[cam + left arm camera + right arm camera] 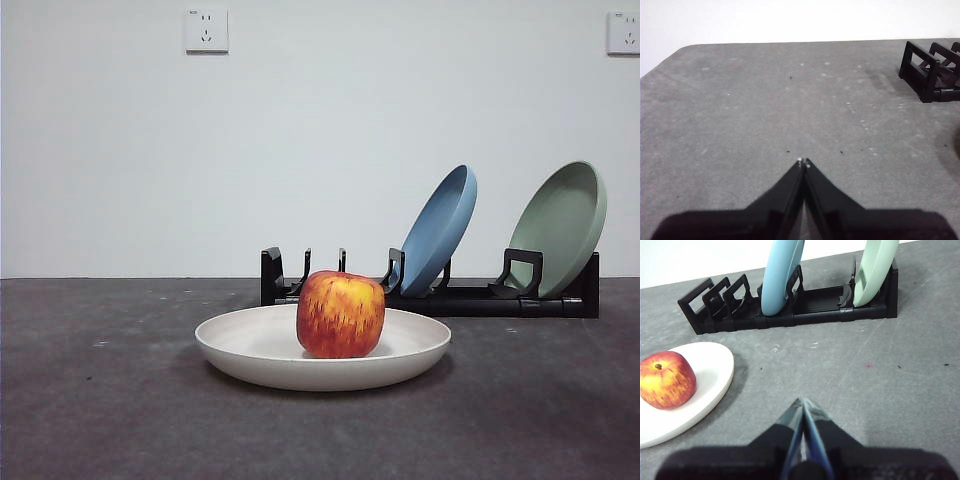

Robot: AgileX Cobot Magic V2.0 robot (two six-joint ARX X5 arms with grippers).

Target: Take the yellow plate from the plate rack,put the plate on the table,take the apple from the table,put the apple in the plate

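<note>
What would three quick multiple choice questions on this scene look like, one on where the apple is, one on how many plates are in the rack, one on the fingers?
1. Where is the apple?
A. on the yellow plate
B. in the plate rack
C. on the bare table

2. How many plates stand in the rack?
A. none
B. two
C. three

3. How are both grippers' fingers?
A. shut, empty
B. wide open
C. shut on the apple

Answers: 1 A, the apple rests in the plate. 2 B, a blue plate and a green plate. 3 A, the left gripper and the right gripper both show fingers meeting, holding nothing.
</note>
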